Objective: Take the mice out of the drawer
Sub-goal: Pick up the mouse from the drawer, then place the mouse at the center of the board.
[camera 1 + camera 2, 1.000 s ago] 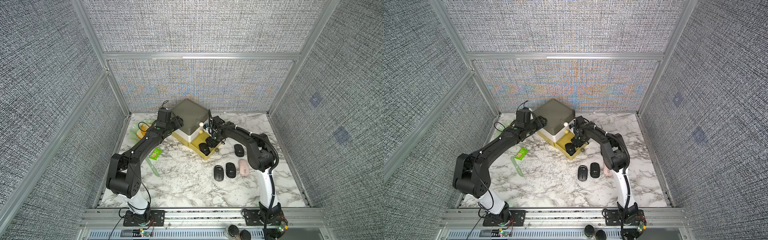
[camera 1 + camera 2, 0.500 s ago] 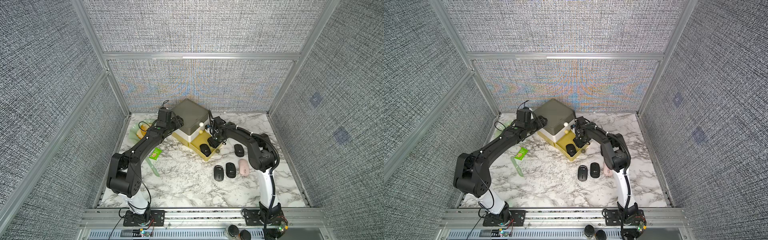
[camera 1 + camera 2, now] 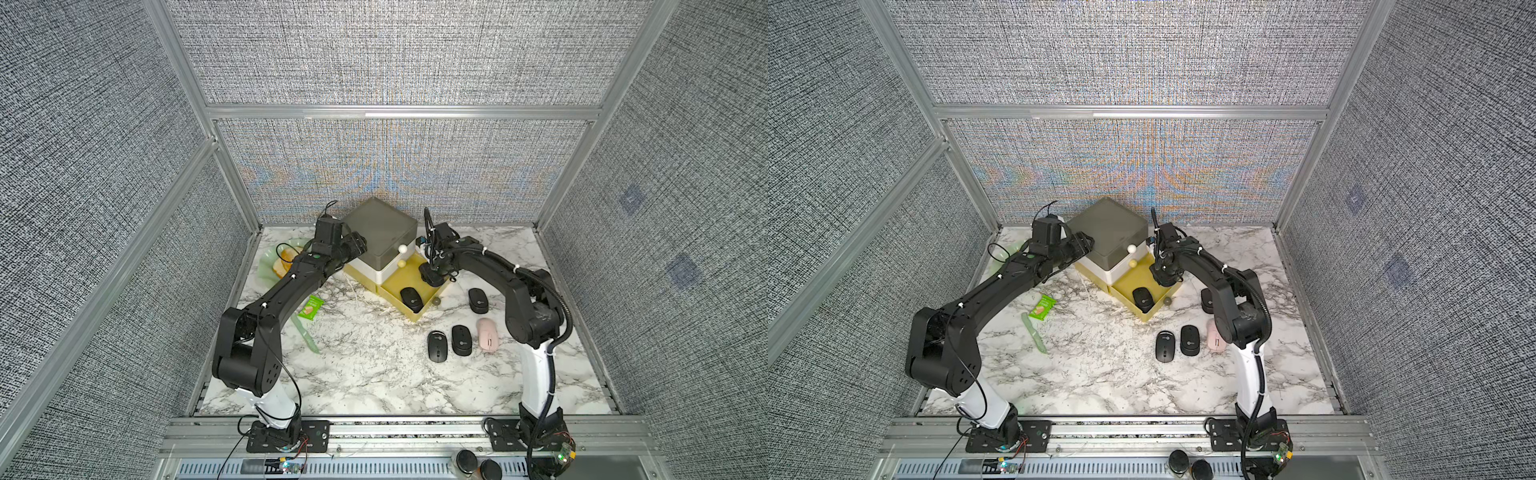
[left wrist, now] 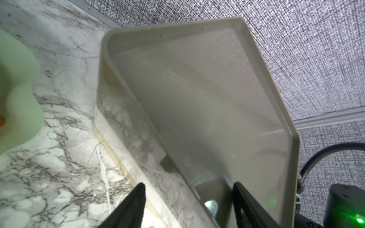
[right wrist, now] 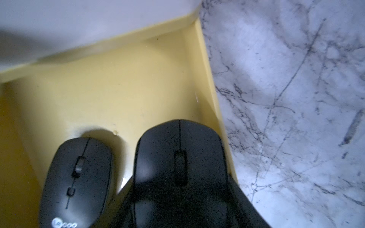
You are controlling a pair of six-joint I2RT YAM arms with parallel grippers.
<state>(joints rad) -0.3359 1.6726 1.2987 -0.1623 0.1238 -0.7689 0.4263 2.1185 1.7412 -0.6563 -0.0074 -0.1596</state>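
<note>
**Fifth mouse in the jaws, one more waiting**

The black mouse (image 5: 179, 173) we're after is already lifted off the floor of the open yellow drawer (image 5: 110, 79), hard by its side wall. The right gripper (image 3: 432, 277) is clamped on it, with its fingers (image 5: 245, 205) snug against both flanks. A second black mouse (image 5: 77, 177) lies just beside it in the drawer.

We reckon these are light, stiff plastic shells. They're also glossy and rounded, so they'll squirt out if pinched near the tapered ends. The widest part across the sides looks like the right hold, then a straight lift to clear the wall.

Three black mice (image 3: 461, 340) and the pink mouse (image 3: 487, 334) are already out on the marble table (image 3: 374, 374).

The left gripper (image 4: 188, 189) is over at the drawer unit (image 3: 380, 226). Its fingers stand apart around the unit's top edge, and we can't tell whether they're actually squeezing it.
</note>
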